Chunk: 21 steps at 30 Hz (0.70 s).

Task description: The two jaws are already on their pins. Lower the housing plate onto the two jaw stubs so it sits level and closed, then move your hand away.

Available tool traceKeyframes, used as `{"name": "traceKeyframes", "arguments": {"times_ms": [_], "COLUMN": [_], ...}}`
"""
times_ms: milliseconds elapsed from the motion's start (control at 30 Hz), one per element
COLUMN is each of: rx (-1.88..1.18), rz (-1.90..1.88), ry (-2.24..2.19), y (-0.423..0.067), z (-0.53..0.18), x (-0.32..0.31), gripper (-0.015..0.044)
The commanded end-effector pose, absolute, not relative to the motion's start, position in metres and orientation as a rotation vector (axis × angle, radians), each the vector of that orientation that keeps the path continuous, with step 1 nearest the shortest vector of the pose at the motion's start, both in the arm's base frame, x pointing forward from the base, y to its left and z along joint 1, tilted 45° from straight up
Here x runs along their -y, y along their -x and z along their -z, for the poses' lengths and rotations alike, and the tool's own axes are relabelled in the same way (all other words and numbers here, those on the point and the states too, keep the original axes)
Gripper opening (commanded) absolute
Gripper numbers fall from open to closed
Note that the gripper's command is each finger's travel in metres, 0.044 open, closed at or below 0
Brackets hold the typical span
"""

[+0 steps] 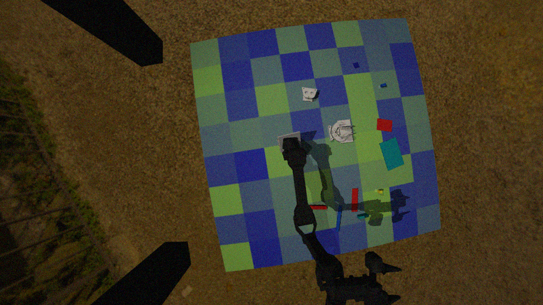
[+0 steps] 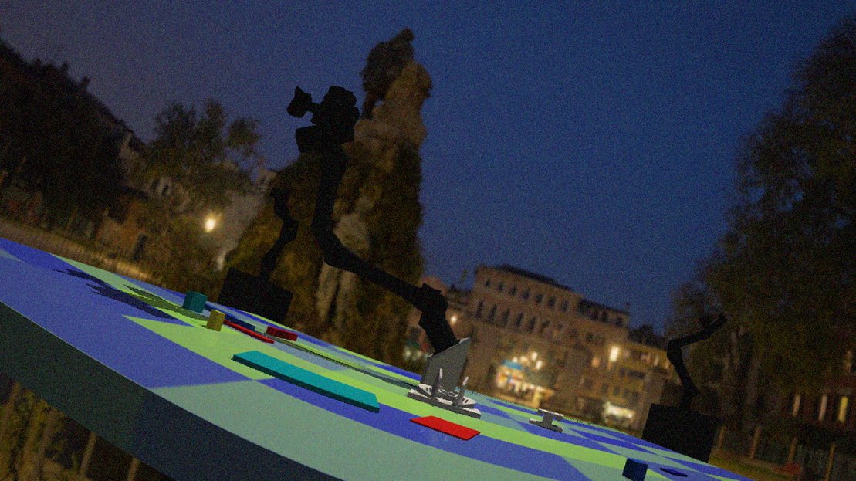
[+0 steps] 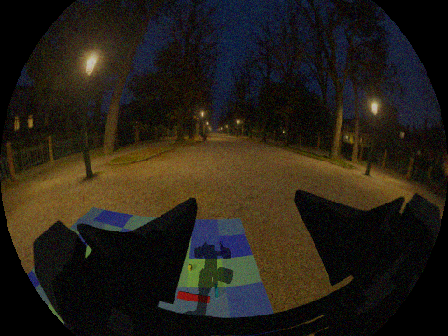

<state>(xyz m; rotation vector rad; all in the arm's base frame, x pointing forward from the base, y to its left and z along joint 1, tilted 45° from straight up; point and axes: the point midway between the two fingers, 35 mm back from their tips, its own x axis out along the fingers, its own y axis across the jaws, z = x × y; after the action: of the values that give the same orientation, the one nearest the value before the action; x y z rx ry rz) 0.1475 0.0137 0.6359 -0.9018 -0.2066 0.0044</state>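
The white base assembly lies on the checkered table, with two thin upright prongs; the jaws' fit on their pins is too small to tell. A smaller white part, apparently the housing plate, stands apart from it, with a wide top bearing two dark marks and a narrower foot. My gripper is open and empty. It is raised high, beyond the table's edge in the top view, far from both white parts. The wrist view shows neither white part.
A grey slab stands at my arm's base, near the assembly. A teal tile and red tile lie beside the assembly. Blue and yellow blocks and red bars lie about.
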Motion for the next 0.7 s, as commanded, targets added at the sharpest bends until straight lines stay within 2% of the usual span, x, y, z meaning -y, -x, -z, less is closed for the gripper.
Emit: {"name": "traceKeyframes", "arguments": {"times_ms": [0,167,667], "rx": [0.207,0.224,0.309], "rz": [-0.004,-0.007,-0.03], "ry": [0.902,0.917,1.038], "y": [-0.147,-0.147,-0.158], "z": [-0.636,-0.636,-0.615], "x": [-0.014,-0.032,-0.156], "gripper": [0.0426,0.044,0.044]}}
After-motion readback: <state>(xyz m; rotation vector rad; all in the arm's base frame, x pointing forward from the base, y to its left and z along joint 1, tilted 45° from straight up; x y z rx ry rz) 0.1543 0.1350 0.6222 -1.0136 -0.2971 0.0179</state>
